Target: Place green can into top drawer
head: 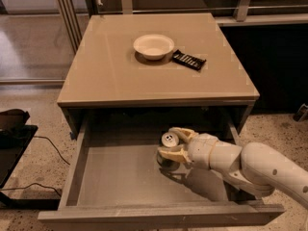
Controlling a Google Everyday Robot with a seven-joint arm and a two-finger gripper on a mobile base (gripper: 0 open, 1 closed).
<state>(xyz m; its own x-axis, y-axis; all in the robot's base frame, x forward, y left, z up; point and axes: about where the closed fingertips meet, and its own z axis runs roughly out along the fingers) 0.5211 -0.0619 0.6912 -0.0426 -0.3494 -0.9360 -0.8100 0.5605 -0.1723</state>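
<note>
The green can [169, 150] stands upright inside the open top drawer [120, 177], right of its middle, with its silver top and pull tab facing up. My gripper [172, 143] reaches in from the right on a white arm. Its pale fingers [172, 154] sit on either side of the can, opening around its body. The can's lower part is in shadow, and it looks to rest on or just above the drawer floor. The drawer is pulled fully out below the cabinet top.
On the cabinet top [106, 71] stand a white bowl [153, 45] and a dark flat packet [189, 59] to its right. A black object lies on a low black table at the left, with cables by it. A dark wall panel stands at the right.
</note>
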